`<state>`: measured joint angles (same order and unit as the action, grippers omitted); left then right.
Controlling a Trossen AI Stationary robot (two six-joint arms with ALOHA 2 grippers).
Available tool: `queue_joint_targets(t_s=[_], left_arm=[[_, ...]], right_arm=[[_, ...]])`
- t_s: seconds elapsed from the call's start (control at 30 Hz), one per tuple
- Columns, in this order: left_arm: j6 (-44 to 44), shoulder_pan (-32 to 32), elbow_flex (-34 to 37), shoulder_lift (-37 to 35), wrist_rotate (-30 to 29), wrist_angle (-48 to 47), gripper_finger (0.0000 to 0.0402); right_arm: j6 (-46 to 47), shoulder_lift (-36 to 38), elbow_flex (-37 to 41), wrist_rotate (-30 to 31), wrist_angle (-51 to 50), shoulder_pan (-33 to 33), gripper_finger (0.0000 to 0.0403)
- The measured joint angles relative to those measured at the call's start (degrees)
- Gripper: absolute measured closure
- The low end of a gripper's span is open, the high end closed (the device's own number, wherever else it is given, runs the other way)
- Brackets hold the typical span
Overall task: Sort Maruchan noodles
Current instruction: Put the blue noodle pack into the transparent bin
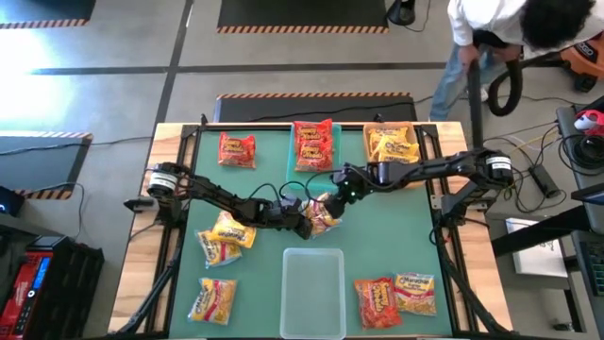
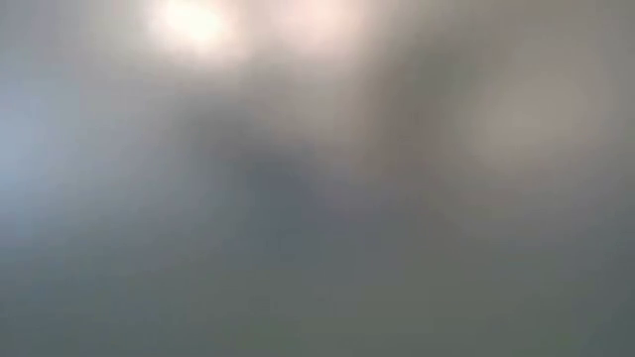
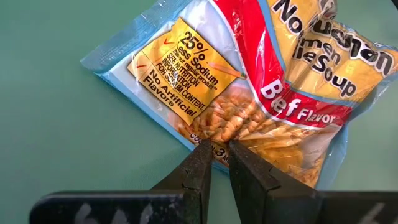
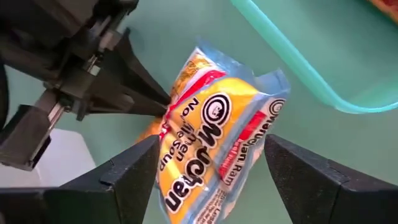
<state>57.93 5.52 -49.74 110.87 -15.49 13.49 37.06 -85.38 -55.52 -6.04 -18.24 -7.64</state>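
Note:
A Maruchan noodle packet (image 1: pixel 327 213), yellow with a red band and pale blue edges, is at the middle of the green mat. My left gripper (image 3: pixel 219 148) reaches it from the table's left and is shut on it. My right gripper (image 4: pixel 211 142) comes from the right and is open, with a finger on each side of the same packet (image 4: pixel 214 134); I cannot tell whether they touch it. Other packets lie on the mat (image 1: pixel 226 231) (image 1: pixel 212 300) (image 1: pixel 377 298) (image 1: pixel 415 291) (image 1: pixel 236 149). The low view shows only blur. My left gripper pinches the packet between its two fingers at one long edge (image 3: pixel 217 138), beside the noodle picture. The fingers (image 4: pixel 152 102) come down at a slant from the table's left. The packet sits tilted and bent in the hold; I cannot tell whether its lower part rests on the mat.
A teal bin (image 1: pixel 291 156) at the far middle holds red packets, and a tan bin (image 1: pixel 366 151) to its right holds yellow ones. A clear bin (image 1: pixel 313 279) stands near the near edge. A person (image 1: pixel 491 28) is beyond the table's far right corner.

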Motion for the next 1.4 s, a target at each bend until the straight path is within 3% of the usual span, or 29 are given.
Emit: queue_joint_targets(t_s=[0.47,0.83,1.07,1.4], left_arm=[[-0.42,0.0,0.02,0.0,0.03,0.03,0.0364],[-0.4,0.0,0.02,0.02,0.03,0.01,0.0364],[-0.28,0.0,0.02,0.02,0.01,0.01,0.0364],[1.73,0.02,0.1,-0.91,-0.21,-0.03,0.0364]], right_arm=[[11.48,-0.64,10.85,-0.23,17.8,-0.02,0.0122],[15.47,-8.02,10.96,-3.25,28.61,0.99,0.0136],[15.13,-8.91,10.96,-4.49,29.09,1.49,0.0171],[14.64,-8.91,10.92,-4.73,29.53,1.49,0.026]])
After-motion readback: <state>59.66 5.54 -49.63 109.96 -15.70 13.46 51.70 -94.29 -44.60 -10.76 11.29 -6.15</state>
